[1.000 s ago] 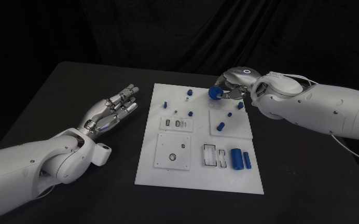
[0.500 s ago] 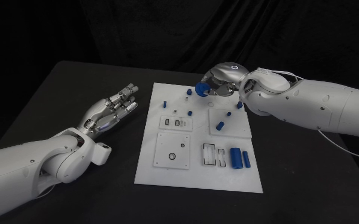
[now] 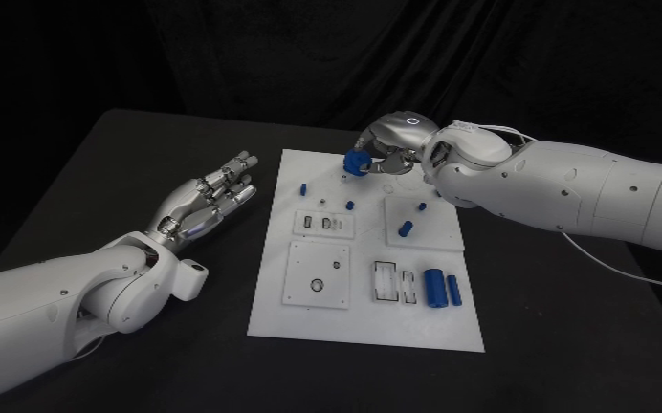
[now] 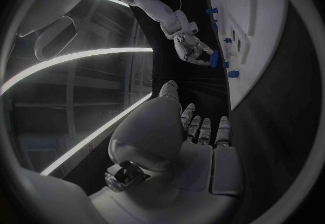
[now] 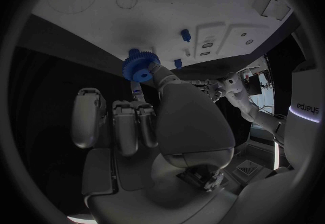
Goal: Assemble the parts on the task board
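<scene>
**Gear held over the board's far edge, right hand nearest**

At the left of the head view your left hand [image 3: 207,203] is held above the desk [image 3: 111,174], its fingers [image 3: 237,172] stretched out and slightly apart, holding nothing. It sits just beside the task board [image 3: 365,322] but off its edge, so it plays no part in the placement.

Moving to centre frame, the board carries small blue pegs [image 3: 350,206] in its upper half and two blue cylinders [image 3: 442,289] lying side by side in the lower right, long axes running up the frame.

In the upper middle, your right hand [image 3: 390,150] pinches a blue gear [image 3: 355,162] between thumb and fingertip. In the right wrist view the gear [image 5: 140,65] sits at the very tip of the fingers [image 5: 159,75], its toothed rim and centre bore turned toward the camera, with the white board beyond it and the other fingers tucked back.

The relation to watch: the gear hangs above the board's far edge, near the pegs. I judge that the next move is a descent onto a post there, so the bore must line up with that post. Whether the gear is already centred over one I cannot tell.
</scene>
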